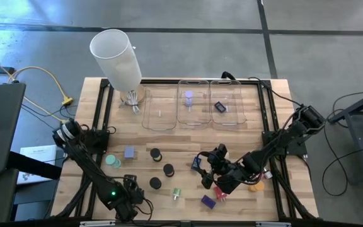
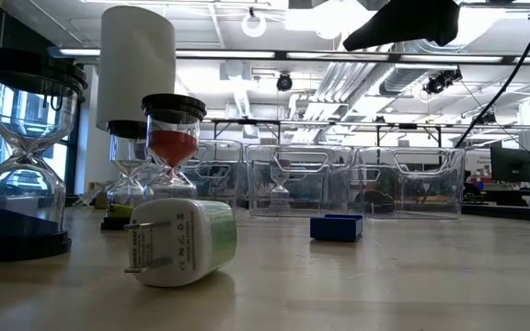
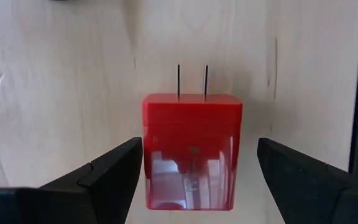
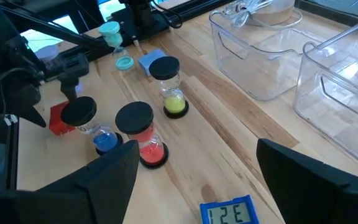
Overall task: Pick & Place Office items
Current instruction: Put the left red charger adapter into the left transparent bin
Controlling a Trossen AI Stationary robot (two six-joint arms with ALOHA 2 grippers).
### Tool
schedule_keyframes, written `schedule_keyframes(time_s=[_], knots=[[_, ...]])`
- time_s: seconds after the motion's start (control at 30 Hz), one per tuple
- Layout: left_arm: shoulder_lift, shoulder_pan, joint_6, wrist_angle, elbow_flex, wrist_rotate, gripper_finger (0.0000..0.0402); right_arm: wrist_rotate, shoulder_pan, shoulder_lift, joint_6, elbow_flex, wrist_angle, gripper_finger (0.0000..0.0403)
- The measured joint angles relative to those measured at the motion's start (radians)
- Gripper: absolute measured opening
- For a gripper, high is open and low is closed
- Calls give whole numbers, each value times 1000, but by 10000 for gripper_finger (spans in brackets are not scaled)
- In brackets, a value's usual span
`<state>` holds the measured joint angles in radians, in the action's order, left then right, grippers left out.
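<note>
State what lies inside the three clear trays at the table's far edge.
Left tray: a pale thing, unidentifiable. Middle tray: a lavender piece. Right tray: a small dark item. Nothing is covered.

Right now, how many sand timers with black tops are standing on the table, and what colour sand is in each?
yellow sand timer: 1
red sand timer: 1
blue sand timer: 1
Total: 3
</note>
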<state>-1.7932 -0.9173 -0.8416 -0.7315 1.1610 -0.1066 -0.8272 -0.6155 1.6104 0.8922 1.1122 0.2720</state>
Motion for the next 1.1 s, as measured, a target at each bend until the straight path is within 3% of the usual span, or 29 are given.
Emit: schedule_keyframes(time_s=[0.33,0.6,0.9,1.1], knots=[[-34,0,2,6,0,2,300,19,-2,0,-3,0,-23,314],[-35,13,-12,3,0,13,198,20,-8,0,-6,0,-25,314],[-18,51,-13,-8,3,67,198,78,-8,0,1,0,-34,314],[67,54,-22,-23,6,68,198,131,-8,0,-5,0,-38,314]])
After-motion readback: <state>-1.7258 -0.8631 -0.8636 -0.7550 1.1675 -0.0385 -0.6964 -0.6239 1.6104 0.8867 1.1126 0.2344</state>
